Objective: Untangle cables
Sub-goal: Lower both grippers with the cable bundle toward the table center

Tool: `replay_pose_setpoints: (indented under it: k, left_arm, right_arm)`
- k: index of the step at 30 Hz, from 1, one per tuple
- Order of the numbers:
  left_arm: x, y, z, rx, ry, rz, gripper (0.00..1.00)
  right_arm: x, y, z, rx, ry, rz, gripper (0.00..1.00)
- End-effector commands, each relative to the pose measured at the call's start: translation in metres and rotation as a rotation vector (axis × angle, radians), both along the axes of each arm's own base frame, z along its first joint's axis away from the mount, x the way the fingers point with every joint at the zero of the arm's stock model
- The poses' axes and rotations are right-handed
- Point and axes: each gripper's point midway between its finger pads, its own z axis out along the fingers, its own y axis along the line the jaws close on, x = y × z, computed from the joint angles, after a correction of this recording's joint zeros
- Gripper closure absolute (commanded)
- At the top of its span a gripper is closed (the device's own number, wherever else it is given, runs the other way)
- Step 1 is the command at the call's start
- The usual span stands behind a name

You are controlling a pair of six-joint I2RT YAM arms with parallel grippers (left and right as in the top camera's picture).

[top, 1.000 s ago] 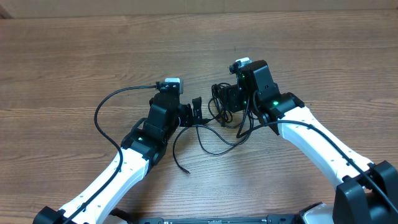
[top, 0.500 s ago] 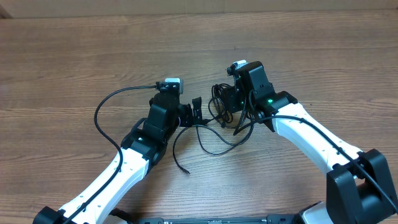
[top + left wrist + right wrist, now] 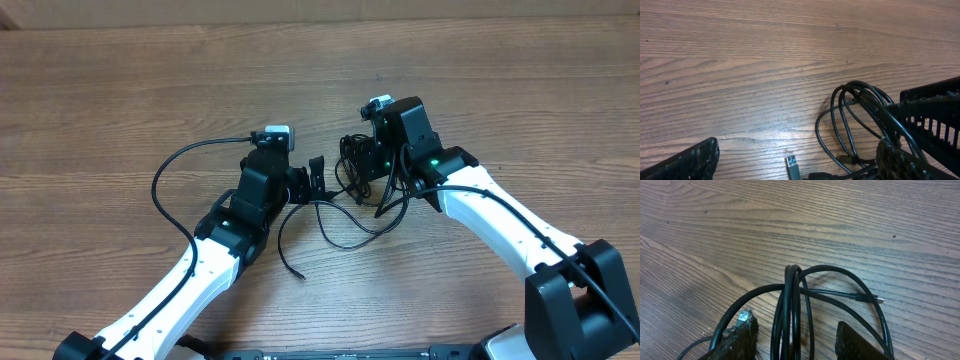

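A wooden table [image 3: 100, 90] fills the overhead view. The left arm [image 3: 190, 275] reaches in from the near left and the right arm [image 3: 500, 225] from the near right. Their wrists come close together around the middle of the table. A thick black wire [image 3: 157, 190] loops out to the left of the left arm.

The left gripper [image 3: 318, 178] points right, toward the cables. Its jaws stand wide and hold nothing. In its wrist view one finger sits in each bottom corner.

The right gripper [image 3: 362, 160] points left and down into the cables. Its jaws stand about half apart, one finger on each side of a bunch of strands. A gap shows on both sides of the bunch, so the pads do not pinch it.

The cables [image 3: 350, 170] lie at mid-table between the two grippers, bunched under the right gripper. Loose loops trail toward the near side, and one strand end [image 3: 300, 275] lies near the left arm. In the right wrist view the bunch [image 3: 790, 300] runs from far to near between the fingers, and wider loops spread to the right.

A flat silver plug [image 3: 792, 166] lies on the wood between the left gripper's fingers, just left of the loops [image 3: 850, 120]. A small plug [image 3: 879, 300] ends a strand at the right of the right wrist view.
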Motion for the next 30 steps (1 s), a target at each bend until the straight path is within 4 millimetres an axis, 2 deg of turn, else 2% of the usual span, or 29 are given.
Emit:
replay_pose_setpoints:
  k: [1,3,7,15,20,22,25,26,28,30]
  left_arm:
    - [0.0026,0.0011,0.0015,-0.005,-0.002,0.009,0.00]
    - [0.0026,0.0010,0.0015,-0.006,-0.002,0.009,0.00]
    - [0.0026,0.0011,0.0015,-0.005,-0.002,0.010,0.01]
    - [0.0026,0.0010,0.0015,-0.006,-0.002,0.009,0.00]
    - [0.0026,0.0010,0.0015,-0.006,-0.002,0.009,0.00]
    - [0.0026,0.0011,0.0015,-0.005,-0.002,0.010,0.00]
    - [0.0026,0.0010,0.0015,-0.006,-0.002,0.009,0.00]
    - [0.0026,0.0010,0.0015,-0.006,-0.002,0.009,0.00]
    - [0.0026,0.0010,0.0015,-0.006,-0.002,0.009,0.00]
    - [0.0026,0.0011,0.0015,-0.005,-0.002,0.010,0.00]
  right_arm:
    - [0.0079,0.0047,0.0136,0.022,-0.030,0.009,0.51]
    - [0.0078,0.0049,0.0137,0.022,-0.030,0.010,0.52]
    - [0.0077,0.0053,0.0136,0.022,-0.030,0.011,0.63]
    - [0.0076,0.0053,0.0135,0.022,-0.030,0.011,0.61]
    - [0.0076,0.0053,0.0135,0.022,-0.030,0.011,0.56]
    - [0.0076,0.0053,0.0135,0.022,-0.029,0.010,0.50]
    - [0.0076,0.0053,0.0132,0.022,-0.029,0.011,0.49]
    - [0.0077,0.0053,0.0128,0.022,-0.028,0.010,0.46]
    - [0.0083,0.0056,0.0103,0.020,-0.025,0.010,0.33]
    - [0.0091,0.0060,0.0060,0.017,-0.018,0.010,0.30]
